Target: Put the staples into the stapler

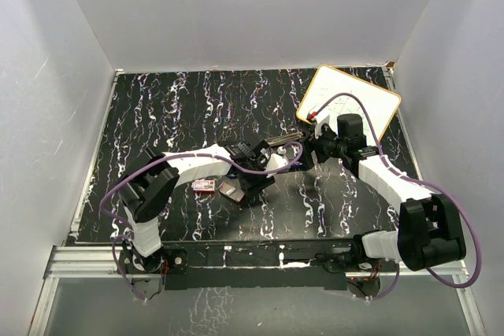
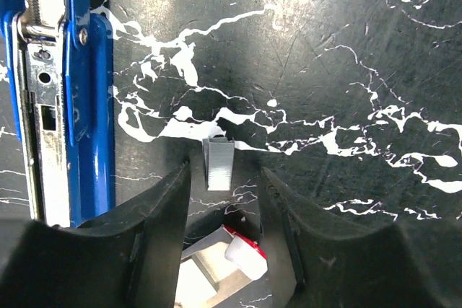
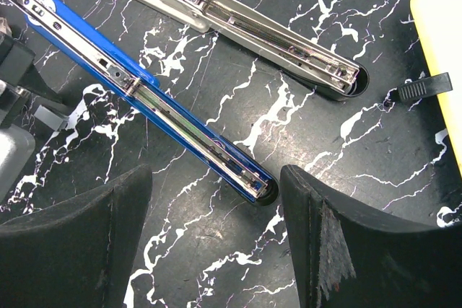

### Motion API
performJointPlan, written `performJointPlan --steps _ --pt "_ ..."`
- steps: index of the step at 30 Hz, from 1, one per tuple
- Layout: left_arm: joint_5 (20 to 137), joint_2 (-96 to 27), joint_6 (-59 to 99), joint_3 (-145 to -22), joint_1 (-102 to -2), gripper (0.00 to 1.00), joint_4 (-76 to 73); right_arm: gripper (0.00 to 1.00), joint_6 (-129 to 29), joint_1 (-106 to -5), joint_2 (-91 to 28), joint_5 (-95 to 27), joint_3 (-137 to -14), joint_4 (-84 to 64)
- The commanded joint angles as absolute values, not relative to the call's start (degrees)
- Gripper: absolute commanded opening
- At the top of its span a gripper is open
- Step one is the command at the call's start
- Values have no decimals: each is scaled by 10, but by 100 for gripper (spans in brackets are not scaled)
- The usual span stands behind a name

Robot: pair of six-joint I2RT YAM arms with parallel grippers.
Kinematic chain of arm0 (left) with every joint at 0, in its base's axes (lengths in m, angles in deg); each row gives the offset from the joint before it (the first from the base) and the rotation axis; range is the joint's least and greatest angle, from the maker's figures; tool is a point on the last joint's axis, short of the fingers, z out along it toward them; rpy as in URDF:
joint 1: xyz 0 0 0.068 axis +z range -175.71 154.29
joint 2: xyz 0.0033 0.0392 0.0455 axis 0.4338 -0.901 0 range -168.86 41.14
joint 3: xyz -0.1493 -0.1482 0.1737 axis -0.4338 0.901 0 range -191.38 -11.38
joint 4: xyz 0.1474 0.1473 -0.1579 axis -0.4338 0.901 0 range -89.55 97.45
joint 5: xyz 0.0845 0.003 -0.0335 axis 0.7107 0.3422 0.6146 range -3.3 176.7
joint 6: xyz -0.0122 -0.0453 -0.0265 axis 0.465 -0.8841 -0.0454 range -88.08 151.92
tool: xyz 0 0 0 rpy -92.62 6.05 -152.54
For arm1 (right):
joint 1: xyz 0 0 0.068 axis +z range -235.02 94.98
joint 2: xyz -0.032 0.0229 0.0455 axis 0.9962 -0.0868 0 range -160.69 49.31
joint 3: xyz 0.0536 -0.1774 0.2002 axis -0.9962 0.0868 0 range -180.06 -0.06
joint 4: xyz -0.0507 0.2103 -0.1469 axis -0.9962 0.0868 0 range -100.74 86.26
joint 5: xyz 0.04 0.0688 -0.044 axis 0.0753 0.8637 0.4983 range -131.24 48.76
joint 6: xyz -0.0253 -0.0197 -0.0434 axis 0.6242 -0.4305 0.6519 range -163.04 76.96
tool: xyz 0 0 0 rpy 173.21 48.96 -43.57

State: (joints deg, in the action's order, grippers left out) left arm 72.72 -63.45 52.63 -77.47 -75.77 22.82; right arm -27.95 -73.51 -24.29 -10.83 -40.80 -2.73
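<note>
Surface: black with white veining (image 1: 173, 108), white walls on three sides.
Staple box: red with a white label (image 1: 205, 186), lying flat at the near middle of the surface, to the left of your left arm's tip.
Tray: tan-grey (image 1: 230, 190), just beside the box on its right. You cannot tell whether the two touch.
Left jaws: part open (image 2: 224, 171), tips down near the surface, one on each side of the strip of staples. A gap shows on both sides of the strip, so nothing is gripped.
Strip of staples: short, grey (image 2: 219, 165), flat on the surface between the tips and near the blue stapler arm.
Blue stapler arm: long (image 3: 144, 91), metal channel facing up.
Grey stapler arm: just beyond the blue one (image 3: 238, 23), also channel up. Any joint between the two is out of view.
Right jaws: wide open (image 3: 216, 178), holding nothing, above the blue arm's end.
Whiteboard: yellow-rimmed (image 1: 350, 100), far right, well apart from the box.
</note>
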Motion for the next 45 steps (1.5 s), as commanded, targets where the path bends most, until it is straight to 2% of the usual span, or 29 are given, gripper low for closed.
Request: performJointPlan --steps 1,10,15,19,20,23,26,30,36,45 --pt "729 -647 528 -791 -759 37 240 74 -274 -739 -228 -99 -433 -42" --pt "702 -616 543 -795 -759 10 253 74 -274 -739 -230 -99 -434 -41" --pt "683 -580 557 -804 -759 5 262 74 -273 -739 -228 -101 -434 -42" --pt "668 -565 558 -792 -759 9 257 74 -273 -739 -230 -101 -434 -41" --pt "666 -564 559 -787 -759 14 256 74 -273 -739 -229 -101 -434 -42" --pt "671 -566 559 -773 -760 36 250 74 -273 -739 -229 -102 -433 -41" --pt "668 -567 563 -764 -760 43 245 74 -273 -739 -229 -102 -433 -42" --pt "664 -579 563 -773 -759 45 246 74 -273 -740 -230 -102 -434 -42" --pt "694 -607 552 -791 -760 40 244 74 -272 -740 -227 -102 -433 -41" --pt "741 -638 502 -794 -760 38 233 74 -272 -741 -228 -100 -433 -41"
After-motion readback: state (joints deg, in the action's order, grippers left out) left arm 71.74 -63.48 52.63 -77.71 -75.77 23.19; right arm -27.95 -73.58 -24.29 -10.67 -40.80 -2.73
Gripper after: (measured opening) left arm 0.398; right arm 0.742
